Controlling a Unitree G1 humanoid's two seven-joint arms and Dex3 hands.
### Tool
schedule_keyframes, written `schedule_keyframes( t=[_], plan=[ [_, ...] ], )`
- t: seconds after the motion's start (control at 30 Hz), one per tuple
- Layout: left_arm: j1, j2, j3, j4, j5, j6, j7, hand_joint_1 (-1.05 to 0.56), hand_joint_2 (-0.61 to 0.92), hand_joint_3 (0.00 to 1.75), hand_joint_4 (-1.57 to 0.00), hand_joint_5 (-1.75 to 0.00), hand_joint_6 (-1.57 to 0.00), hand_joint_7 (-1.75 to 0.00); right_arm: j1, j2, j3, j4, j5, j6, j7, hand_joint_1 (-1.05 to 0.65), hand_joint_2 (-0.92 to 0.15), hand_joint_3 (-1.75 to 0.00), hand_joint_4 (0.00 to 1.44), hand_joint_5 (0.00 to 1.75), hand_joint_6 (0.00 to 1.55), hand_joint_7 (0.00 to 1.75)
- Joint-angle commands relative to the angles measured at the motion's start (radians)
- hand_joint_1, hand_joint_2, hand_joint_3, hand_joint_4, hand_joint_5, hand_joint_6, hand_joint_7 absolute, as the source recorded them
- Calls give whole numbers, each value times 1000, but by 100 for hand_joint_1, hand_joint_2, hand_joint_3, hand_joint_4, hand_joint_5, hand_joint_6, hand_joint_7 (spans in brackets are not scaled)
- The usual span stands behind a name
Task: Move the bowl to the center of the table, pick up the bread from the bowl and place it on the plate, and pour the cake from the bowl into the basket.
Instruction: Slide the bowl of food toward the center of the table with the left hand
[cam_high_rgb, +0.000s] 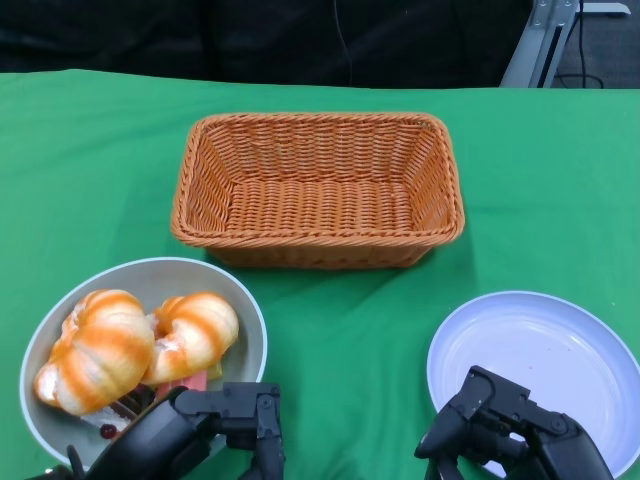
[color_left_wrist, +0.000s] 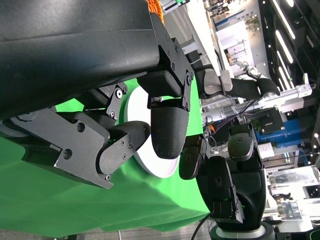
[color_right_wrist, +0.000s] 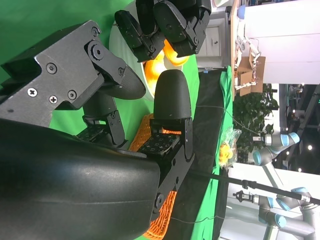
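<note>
Two black hands sit at the near table edge, both empty with fingers loosely apart: the left hand (cam_high_rgb: 200, 430) just beside the grey bowl (cam_high_rgb: 245, 310), the right hand (cam_high_rgb: 510, 425) over the near rim of the white plate (cam_high_rgb: 560, 340). Two breads (cam_high_rgb: 135, 345) and cake (cam_high_rgb: 125, 408) lie in the bowl. Farther back stands the wicker basket (cam_high_rgb: 318, 190).

Left robot hand (cam_high_rgb: 215, 425) and right robot hand (cam_high_rgb: 495, 425), both empty, fingers apart
</note>
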Motion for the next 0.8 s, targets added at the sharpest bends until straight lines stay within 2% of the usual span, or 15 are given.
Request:
schedule_keyframes(
  t=[0.03, 0.53, 0.8],
  plan=[
    [-3, 14, 3, -1, 4, -1, 10, -3, 62, 107, -76, -175, -70, -152, 2, -6, -4, -2, 5, -3, 1, -6, -49, -123, 67, 164, 64, 144],
    [-10, 11, 5, 16, -7, -11, 2, -3, 63, 108, -76, -175, -70, -152, -6, -3, -7, 19, -27, -38, -12, -9, -48, -123, 68, 164, 64, 143],
    [-9, 12, 3, 11, 6, -16, 11, -3, 62, 108, -77, -175, -70, -152, -1, 0, -6, 13, -5, -27, -7, -7, -48, -123, 68, 163, 65, 142]
  ],
)
